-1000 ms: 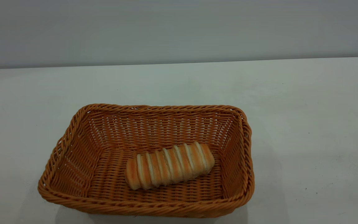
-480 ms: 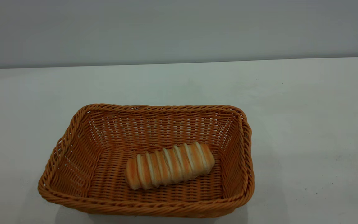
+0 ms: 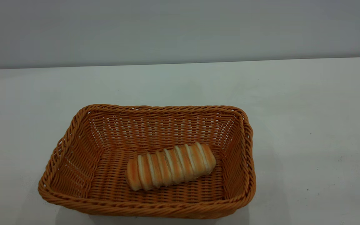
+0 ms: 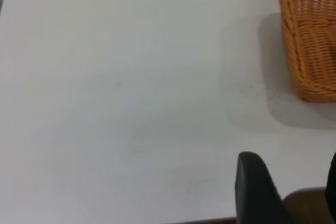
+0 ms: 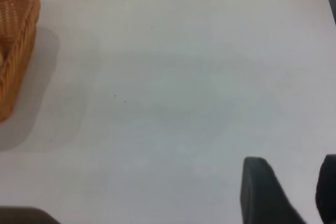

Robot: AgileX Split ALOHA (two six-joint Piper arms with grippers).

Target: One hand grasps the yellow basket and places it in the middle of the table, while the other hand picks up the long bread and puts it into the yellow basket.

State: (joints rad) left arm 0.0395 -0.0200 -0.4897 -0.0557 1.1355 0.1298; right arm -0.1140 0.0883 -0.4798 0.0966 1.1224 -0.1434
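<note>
The bread (image 3: 170, 166) lies in the basket (image 3: 73, 128) mid-table (image 3: 308, 109). I'd keep my left gripper (image 4: 286, 190) and right gripper (image 5: 286, 192), fingers spread, empty, clear near the table's edges.

The yellow basket (image 4: 310, 35) (both wrist views) is edge-cropped.

A plain grey wall (image 3: 180, 31) stands behind the white worktop (image 3: 308, 109), which bears small dark specks and soft, even light.

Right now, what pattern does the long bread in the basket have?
Golden-orange crust with pale cream crosswise stripes; the long bread shows best in the exterior view.
</note>
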